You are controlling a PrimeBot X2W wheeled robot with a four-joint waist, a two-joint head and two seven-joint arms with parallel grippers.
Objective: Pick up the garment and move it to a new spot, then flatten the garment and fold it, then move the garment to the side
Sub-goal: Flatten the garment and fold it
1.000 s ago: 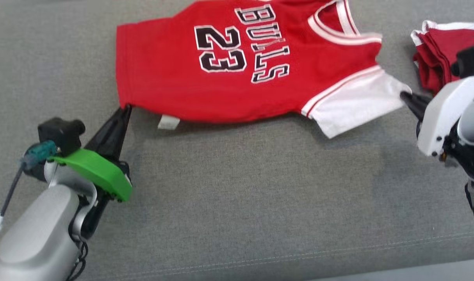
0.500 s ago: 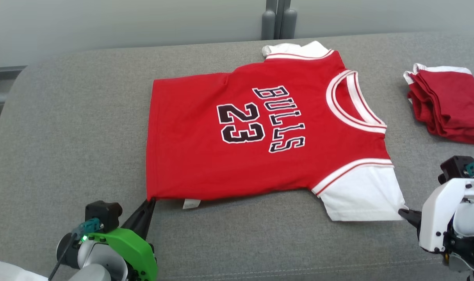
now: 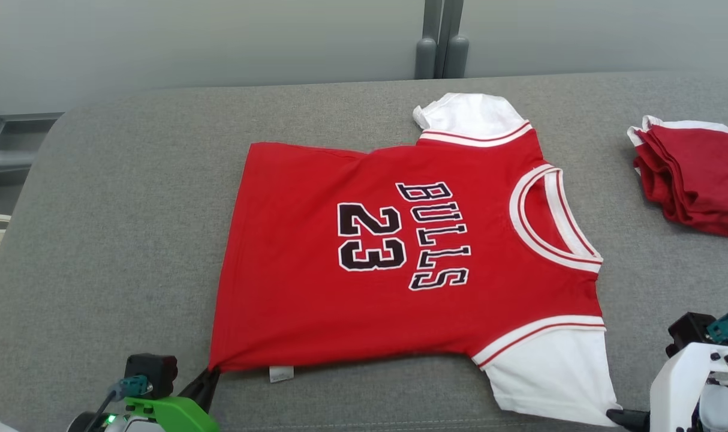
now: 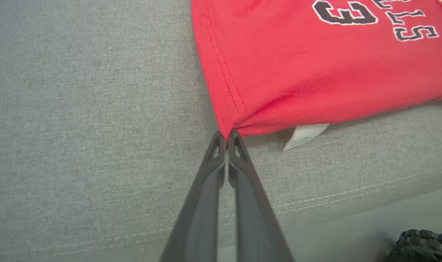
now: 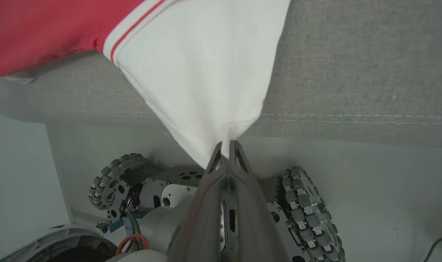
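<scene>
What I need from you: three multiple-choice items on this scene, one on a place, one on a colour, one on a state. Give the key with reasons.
1. Where does the folded red pile lie relative to the jersey?
A. Apart from it, to the robot's right.
B. On top of it.
C. Tucked under its hem.

2. What colour is the sleeve that the right pincer grips?
A. Red.
B. White.
C. Black.

3. What is the state of the left pincer?
A. Open above the cloth.
B. Shut on the jersey's hem corner.
C. Shut on nothing.

Key:
1 A: in the head view the grey surface shows between pile and jersey.
2 B: the right wrist view shows white cloth running into the pincer.
3 B: the left wrist view shows the pincer closed with the red corner pinched at its tip.
</scene>
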